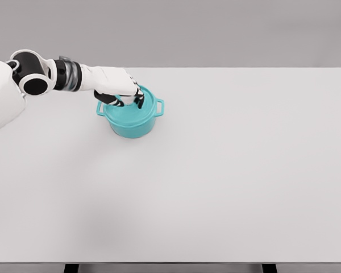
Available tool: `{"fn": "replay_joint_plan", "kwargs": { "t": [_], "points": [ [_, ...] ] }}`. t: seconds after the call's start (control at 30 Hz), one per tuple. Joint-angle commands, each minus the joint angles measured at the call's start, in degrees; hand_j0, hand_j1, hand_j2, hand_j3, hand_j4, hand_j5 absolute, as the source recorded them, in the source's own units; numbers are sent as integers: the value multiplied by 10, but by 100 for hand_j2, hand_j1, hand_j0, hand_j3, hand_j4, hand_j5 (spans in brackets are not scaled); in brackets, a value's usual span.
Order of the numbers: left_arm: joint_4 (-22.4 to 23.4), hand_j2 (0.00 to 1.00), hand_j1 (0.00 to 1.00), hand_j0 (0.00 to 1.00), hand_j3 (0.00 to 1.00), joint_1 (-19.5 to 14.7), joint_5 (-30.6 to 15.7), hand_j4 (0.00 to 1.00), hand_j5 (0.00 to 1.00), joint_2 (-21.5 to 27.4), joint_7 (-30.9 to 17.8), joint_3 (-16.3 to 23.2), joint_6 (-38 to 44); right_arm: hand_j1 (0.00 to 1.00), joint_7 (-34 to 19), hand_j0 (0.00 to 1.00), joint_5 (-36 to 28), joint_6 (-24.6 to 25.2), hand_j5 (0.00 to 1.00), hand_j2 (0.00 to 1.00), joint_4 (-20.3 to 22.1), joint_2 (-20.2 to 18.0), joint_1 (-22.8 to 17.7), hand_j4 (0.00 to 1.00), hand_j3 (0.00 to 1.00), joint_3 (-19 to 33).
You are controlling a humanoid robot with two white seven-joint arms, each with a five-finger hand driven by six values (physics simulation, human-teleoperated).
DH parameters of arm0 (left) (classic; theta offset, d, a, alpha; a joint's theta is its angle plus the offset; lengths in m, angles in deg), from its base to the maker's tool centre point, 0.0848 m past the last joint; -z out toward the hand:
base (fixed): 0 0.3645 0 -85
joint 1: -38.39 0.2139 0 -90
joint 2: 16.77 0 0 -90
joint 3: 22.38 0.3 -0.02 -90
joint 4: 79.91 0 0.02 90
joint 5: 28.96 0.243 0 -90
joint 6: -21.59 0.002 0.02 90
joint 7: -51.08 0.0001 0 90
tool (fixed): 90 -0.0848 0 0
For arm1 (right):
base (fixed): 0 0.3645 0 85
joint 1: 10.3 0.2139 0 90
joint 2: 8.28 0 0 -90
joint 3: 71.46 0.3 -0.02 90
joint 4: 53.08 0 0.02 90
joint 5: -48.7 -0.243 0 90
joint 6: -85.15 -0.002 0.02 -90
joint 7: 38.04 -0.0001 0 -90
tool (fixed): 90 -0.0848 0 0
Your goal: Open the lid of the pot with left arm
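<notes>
A teal pot [133, 120] with two side handles stands on the white table [216, 170], at the back left. Its teal lid [142, 111] lies on top, partly covered by my hand. My left hand [125, 98] reaches in from the left and sits over the middle of the lid, fingers curled down around where the knob would be. The knob itself is hidden under the palm, so the hold on it cannot be confirmed. The lid looks seated on the pot. No right arm shows.
The table's back edge [227, 68] runs just behind the pot. My left forearm [68, 75] crosses above the table's back left corner.
</notes>
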Motion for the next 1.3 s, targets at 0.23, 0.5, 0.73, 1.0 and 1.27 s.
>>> {"fn": "replay_joint_plan", "kwargs": {
  "t": [0.23, 0.5, 0.73, 1.0, 1.27],
  "points": [
    [-4, 49, 49, 49, 49, -4, -6, 49, 49, 15, 0, -9, 1, 100, 0, 100, 0, 0, 100, 100, 0, 0, 0, 100, 100, 0],
    [-15, 48, 48, 48, 48, 4, -7, 48, 48, 147, 0, -43, 1, 100, 0, 100, 0, 0, 100, 100, 0, 0, 0, 100, 100, 0],
    [-12, 48, 48, 48, 48, 21, -4, 48, 48, 171, 0, -44, 1, 100, 0, 100, 0, 0, 100, 100, 0, 0, 0, 100, 100, 0],
    [-8, 50, 50, 50, 50, 19, -4, 50, 50, 174, 0, -45, 1, 100, 0, 100, 0, 0, 100, 100, 0, 0, 0, 100, 100, 0],
    [-8, 54, 54, 54, 54, 21, -4, 54, 54, 175, 0, -52, 1, 100, 0, 100, 0, 0, 100, 100, 0, 0, 0, 100, 100, 0]
  ]
}}
